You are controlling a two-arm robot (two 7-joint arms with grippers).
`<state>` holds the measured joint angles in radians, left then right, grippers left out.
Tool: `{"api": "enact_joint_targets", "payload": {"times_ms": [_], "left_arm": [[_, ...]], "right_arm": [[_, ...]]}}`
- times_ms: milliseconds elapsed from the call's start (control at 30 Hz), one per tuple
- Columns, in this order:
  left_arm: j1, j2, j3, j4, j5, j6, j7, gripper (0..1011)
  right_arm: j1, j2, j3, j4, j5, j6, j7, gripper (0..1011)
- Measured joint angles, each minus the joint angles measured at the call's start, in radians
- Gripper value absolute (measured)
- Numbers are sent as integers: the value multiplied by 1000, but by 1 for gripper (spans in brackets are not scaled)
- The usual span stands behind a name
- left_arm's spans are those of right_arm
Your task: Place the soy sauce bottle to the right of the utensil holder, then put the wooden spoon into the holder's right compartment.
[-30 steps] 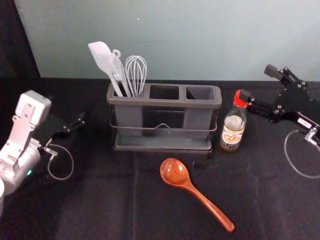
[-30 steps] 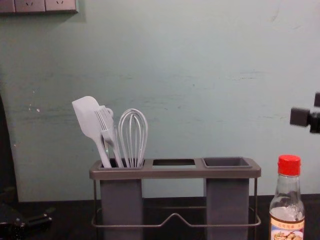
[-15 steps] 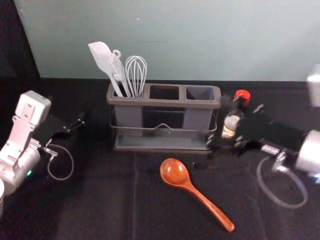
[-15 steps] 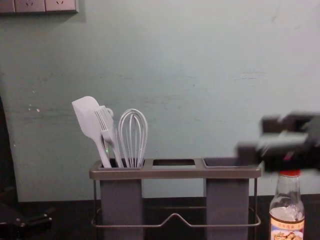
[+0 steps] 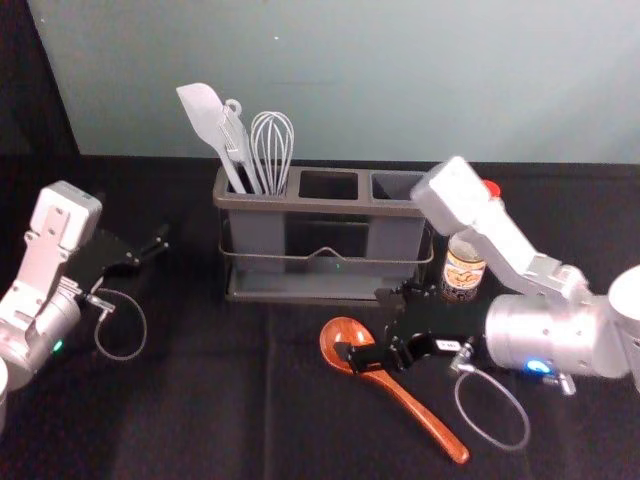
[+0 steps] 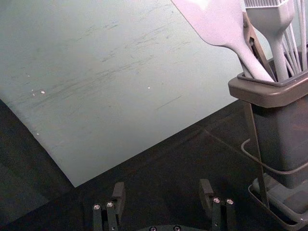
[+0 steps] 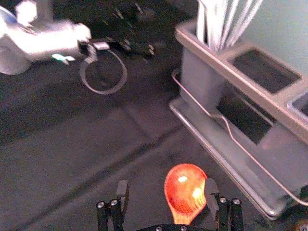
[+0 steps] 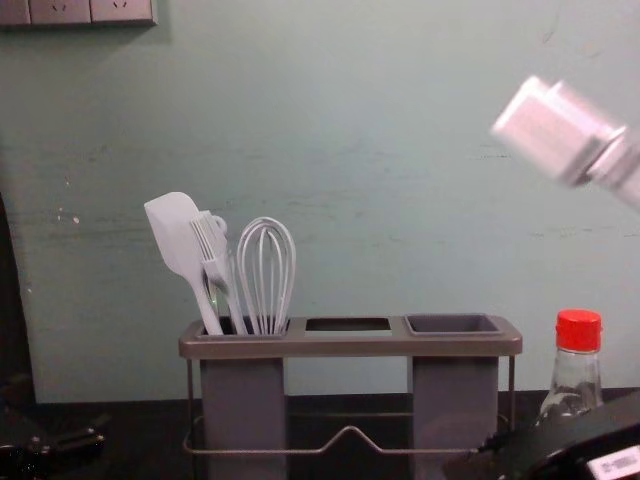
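The right gripper (image 5: 365, 324) is over the bowl end of the wooden spoon (image 5: 430, 425), which lies in front of the utensil holder (image 5: 325, 296). In the right wrist view the right gripper (image 7: 167, 186) is open, the spoon's bowl (image 7: 185, 188) showing between its fingers, nearer one of them. Just right of the holder stands the soy sauce bottle (image 5: 462, 272), upright, its upper part partly hidden by the right arm; its red cap (image 8: 578, 330) shows in the chest view. Parked at the left, the left gripper (image 5: 155, 244) is open and empty in the left wrist view (image 6: 163, 188).
A spatula (image 5: 203, 112), a brush and a whisk (image 5: 272, 145) stand in the holder's left compartment. Its middle opening (image 5: 329, 185) and right compartment (image 5: 394, 186) hold no utensils. Behind the table rises a pale wall (image 8: 350, 130).
The right gripper has swung away from beside the bottle's cap, forward and leftward, to the spoon's bowl. Bottle, spoon, holder and left arm have stayed where they were.
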<state>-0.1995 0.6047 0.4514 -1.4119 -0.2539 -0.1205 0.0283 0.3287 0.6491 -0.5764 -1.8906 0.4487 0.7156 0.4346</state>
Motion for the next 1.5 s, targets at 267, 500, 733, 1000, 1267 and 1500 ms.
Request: {"api": "enact_joint_targets", "payload": {"times_ms": [267, 500, 733, 1000, 1267, 1500], "left_arm": [[0, 0, 0, 0, 0, 0, 0, 1005], [0, 0, 0, 0, 0, 0, 0, 1005], [0, 0, 0, 0, 0, 0, 0, 1005], [0, 0, 0, 0, 0, 0, 0, 1005], [0, 0, 0, 0, 0, 0, 0, 1005], [0, 0, 0, 0, 0, 0, 0, 1005]], "right_arm": [[89, -75, -80, 103, -81, 101, -25, 1003], [120, -114, -118, 165, -120, 120, -19, 1003], [137, -149, -130, 221, -145, 134, -17, 1003], [150, -184, -136, 274, -168, 143, -9, 1003], [160, -207, -141, 309, -190, 147, 0, 1003], [161, -224, -140, 332, -205, 149, 8, 1003]]}}
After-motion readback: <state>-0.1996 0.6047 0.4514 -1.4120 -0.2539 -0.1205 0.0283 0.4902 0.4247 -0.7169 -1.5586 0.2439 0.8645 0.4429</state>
